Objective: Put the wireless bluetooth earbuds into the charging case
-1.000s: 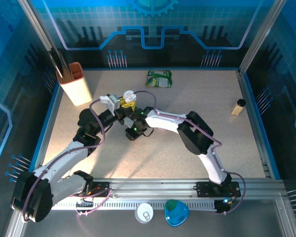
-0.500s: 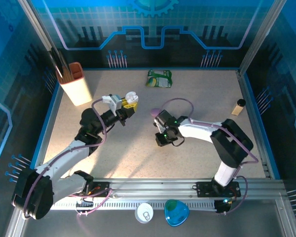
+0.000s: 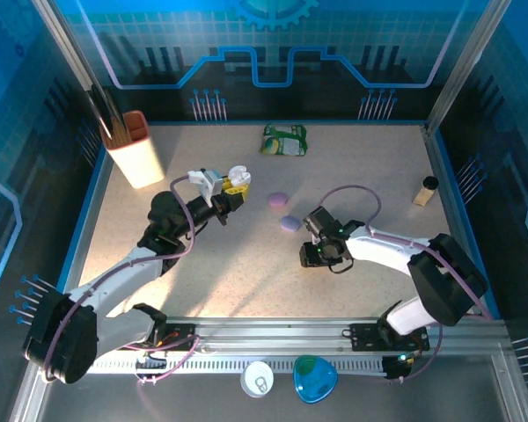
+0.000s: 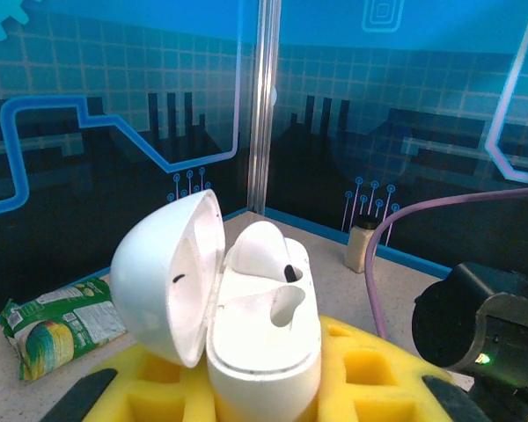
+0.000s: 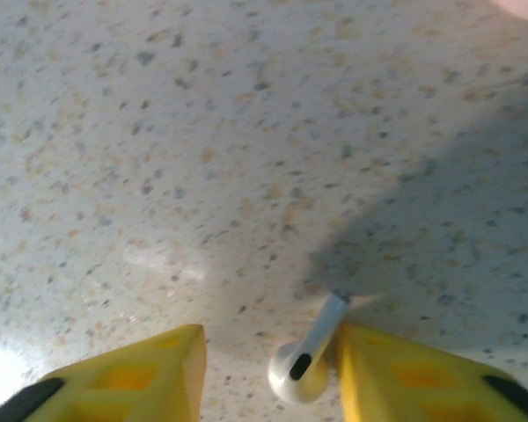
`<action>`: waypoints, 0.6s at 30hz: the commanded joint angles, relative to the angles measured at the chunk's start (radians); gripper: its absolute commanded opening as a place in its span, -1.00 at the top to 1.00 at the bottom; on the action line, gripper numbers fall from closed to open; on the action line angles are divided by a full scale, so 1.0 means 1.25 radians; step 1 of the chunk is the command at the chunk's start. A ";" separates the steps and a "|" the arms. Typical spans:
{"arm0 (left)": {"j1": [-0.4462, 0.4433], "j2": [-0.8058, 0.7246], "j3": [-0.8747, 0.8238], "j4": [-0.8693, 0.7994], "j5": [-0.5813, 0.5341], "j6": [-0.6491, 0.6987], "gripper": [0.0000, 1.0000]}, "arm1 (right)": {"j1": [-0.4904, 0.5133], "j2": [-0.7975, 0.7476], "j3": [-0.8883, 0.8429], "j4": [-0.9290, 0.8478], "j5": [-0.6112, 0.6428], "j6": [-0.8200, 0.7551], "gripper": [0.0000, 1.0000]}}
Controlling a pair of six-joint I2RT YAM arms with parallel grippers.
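The white earbud [image 5: 304, 359] lies inside the open right pincer [image 5: 268, 374], stem pointing away, while the left pincer [image 3: 232, 185] grips the open case [image 4: 264, 325]

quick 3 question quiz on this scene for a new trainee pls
1. True or false: the charging case held in the left gripper has its lid shut.
2. Where is the loose white earbud? A) inside the case B) on the table, between the open fingers of the right gripper C) lifted off the table
3. Fill in: the case shows ___ empty socket.
Key: 1 false; 2 B; 3 one
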 commanded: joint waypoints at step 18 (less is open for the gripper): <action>-0.005 0.009 0.006 0.034 0.003 0.018 1.00 | 0.068 -0.040 0.064 -0.053 -0.033 0.024 -0.06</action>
